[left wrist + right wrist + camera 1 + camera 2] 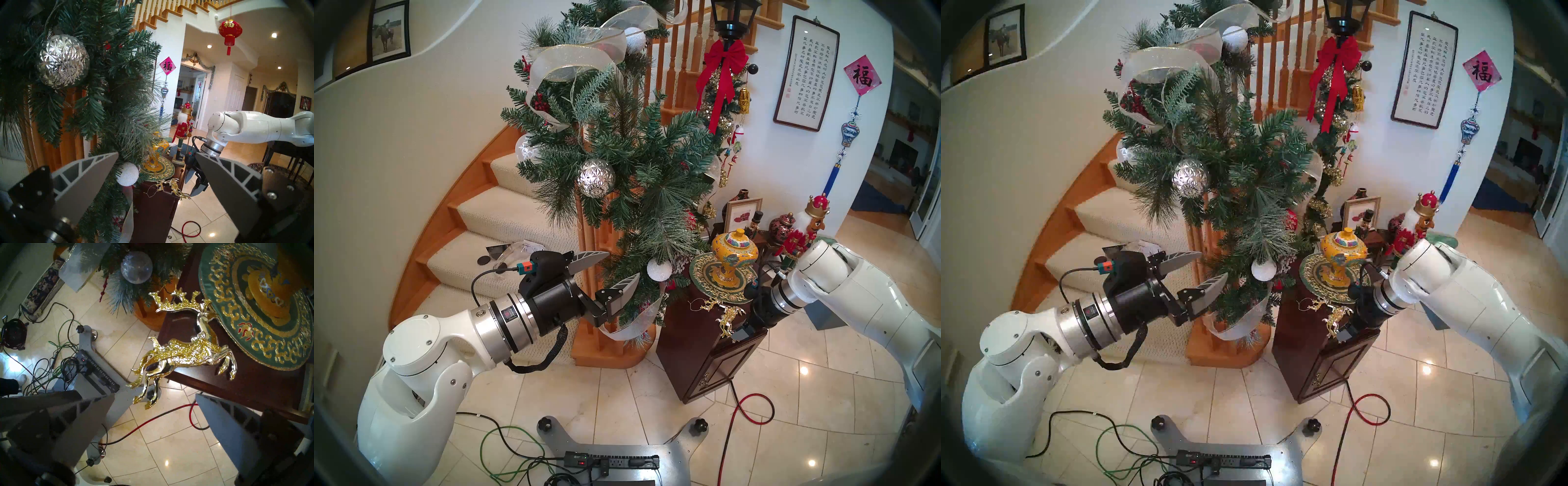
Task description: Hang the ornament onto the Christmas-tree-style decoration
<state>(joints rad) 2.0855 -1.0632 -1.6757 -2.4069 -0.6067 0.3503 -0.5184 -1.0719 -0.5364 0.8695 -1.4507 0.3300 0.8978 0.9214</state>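
Note:
The ornament (186,351), a shiny gold antlered reindeer, lies on the corner of a dark wood cabinet (254,387), its lower legs hanging over the edge. My right gripper (155,395) is open just below it, and the dangling legs reach the gap between the fingertips without visible contact. From the head the ornament (726,314) sits right beside the right gripper (736,331). The Christmas-tree-style decoration (636,163), a bushy green garland with white ribbon, drapes the stair post. My left gripper (621,266) is open and empty, its tips at the garland's lower needles.
A green-gold plate (704,285) with a yellow vase (733,258) stands on the cabinet behind the ornament. A nutcracker (802,234) and small jars stand farther back. A white snowy ball (659,269) hangs low on the garland. Cables and a power strip (612,461) lie on the tiled floor.

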